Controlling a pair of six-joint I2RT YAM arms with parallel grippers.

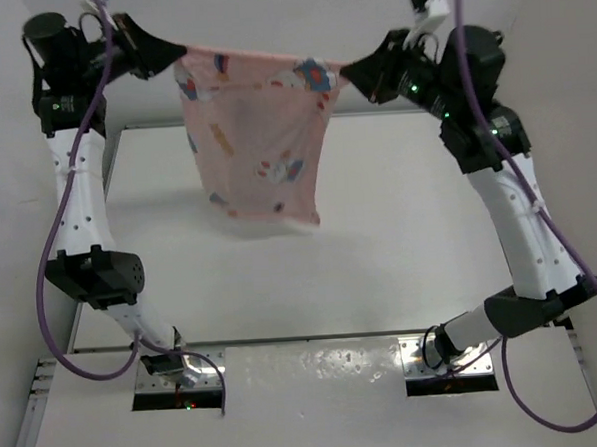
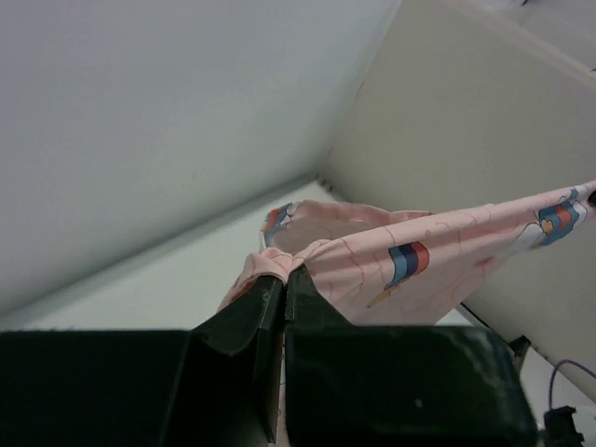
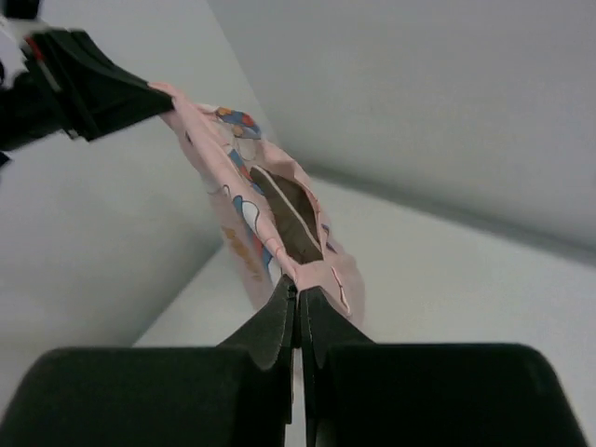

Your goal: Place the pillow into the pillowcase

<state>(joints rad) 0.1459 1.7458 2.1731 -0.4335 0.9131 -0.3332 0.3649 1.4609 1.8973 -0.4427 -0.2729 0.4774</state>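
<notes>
The pink rabbit-print pillowcase hangs in the air above the table, stretched between both arms. My left gripper is shut on its upper left corner, and the left wrist view shows the cloth pinched at the tips of that gripper. My right gripper is shut on the upper right corner. Looking from the right gripper along the pillowcase, I see its mouth gaping. Inside it lies only dark brown shadow. From above, the cloth looks thin and empty.
A white table lies below the hanging cloth, with pale walls at its back and left sides. Purple cables loop beside each arm. The arm bases sit on metal plates at the near edge.
</notes>
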